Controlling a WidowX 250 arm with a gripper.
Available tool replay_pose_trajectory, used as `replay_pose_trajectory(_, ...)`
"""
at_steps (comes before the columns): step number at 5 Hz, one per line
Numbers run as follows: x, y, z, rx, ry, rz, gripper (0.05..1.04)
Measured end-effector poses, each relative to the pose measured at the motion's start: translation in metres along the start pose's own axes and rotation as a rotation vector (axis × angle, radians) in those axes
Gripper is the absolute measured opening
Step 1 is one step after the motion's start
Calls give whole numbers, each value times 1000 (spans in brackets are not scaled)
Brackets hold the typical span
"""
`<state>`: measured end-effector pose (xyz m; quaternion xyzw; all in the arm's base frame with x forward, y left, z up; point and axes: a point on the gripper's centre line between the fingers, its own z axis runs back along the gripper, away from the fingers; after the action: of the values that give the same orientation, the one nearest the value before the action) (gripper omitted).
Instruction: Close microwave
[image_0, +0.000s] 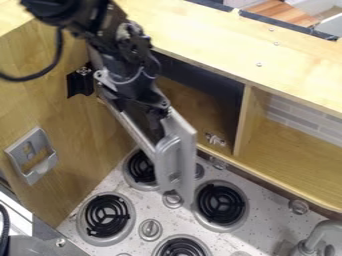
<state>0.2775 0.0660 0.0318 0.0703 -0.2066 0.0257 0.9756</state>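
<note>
Microwave: opening under the wood top, mid-view; I read it as unshut, dark band along the upper part, wood inside.
Door: grey microwave door swung out over the stove, standing upright on edge, free end toward btm of view.
Handle: grey door handle on the door's view-L face, near the free end, below the gripper.
Gripper: black gripper hangs down at the door's upper part, overlapping it in my cam; contact w/ door I can't confirm.
Arm: black arm comes in from upper L, slanting down to the door.
Jaws: can't tell if apart or together (black on dark, bad angle for me), nor if they have hold of the door. Door runs beside & below them.
Stove: speckled top w/ black coil burners, pale rings round them; knobs between burners. Door's lower end sits over this area in view.
Catch: small metal catch at the opening's lower edge, view-R of door.
Shelf: open wood compartment R of microwave, tile-pattern backing.
L wall: wood panel w/ grey metal fitting.
Btm R: grey faucet.
</note>
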Motion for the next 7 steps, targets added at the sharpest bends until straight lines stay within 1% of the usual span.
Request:
replay_pose_trajectory(1,14,-2,-14,7,10,25,998)
replay_pose_trajectory(2,30,-3,-17,-13,13,79,998)
replay_pose_trajectory(3,45,-3,-25,-15,9,116,998)
replay_pose_trajectory(5,70,-6,-39,-41,-2,205,998)
replay_pose_trajectory(6,74,-5,-51,-36,19,211,998)
replay_pose_trajectory(7,72,-4,-63,-38,60,230,998)
